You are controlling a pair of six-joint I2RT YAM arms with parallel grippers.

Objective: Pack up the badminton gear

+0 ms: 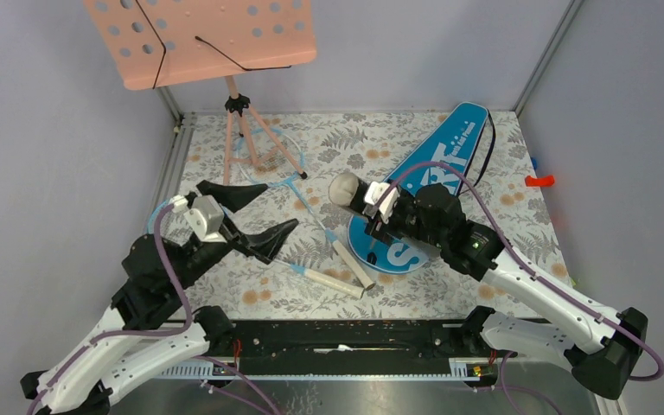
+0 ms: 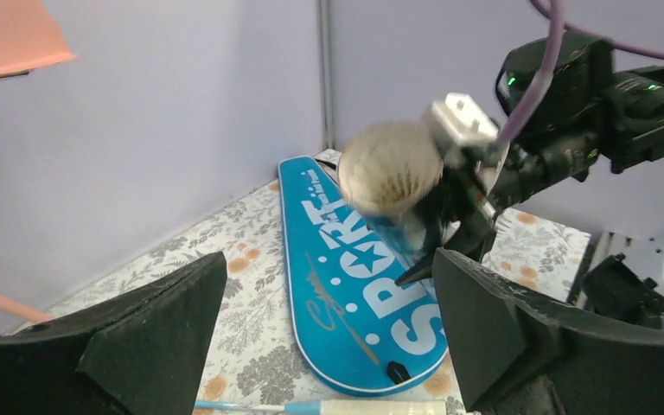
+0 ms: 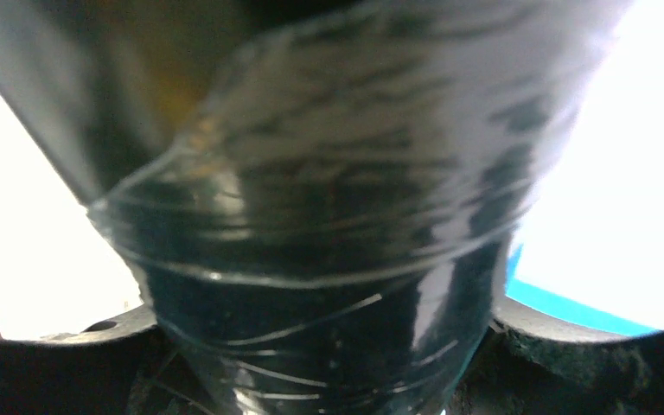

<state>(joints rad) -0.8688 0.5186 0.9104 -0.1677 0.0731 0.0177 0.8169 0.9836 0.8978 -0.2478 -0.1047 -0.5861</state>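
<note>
Two rackets [image 1: 352,266] lie side by side on the worktop [image 1: 251,294], just left of the blue SPORT bag [image 1: 450,143]. The right pincer [image 1: 373,210] grips the dark shuttlecock tube [image 1: 346,190] above the bag's wide end. The left pincer [image 1: 255,216] hangs agape, holding nothing. Step in hand, by judgement: bringing the tube to the left pincer. The next move calls for the left pincer to close on the tube.

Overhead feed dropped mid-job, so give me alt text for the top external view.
The right gripper holds the dark tube over the wide near end of the blue SPORT bag, pale end facing left. The left gripper hangs open and empty over the floral table, beside two cream racket handles; a pink music stand stands at the back left.
</note>
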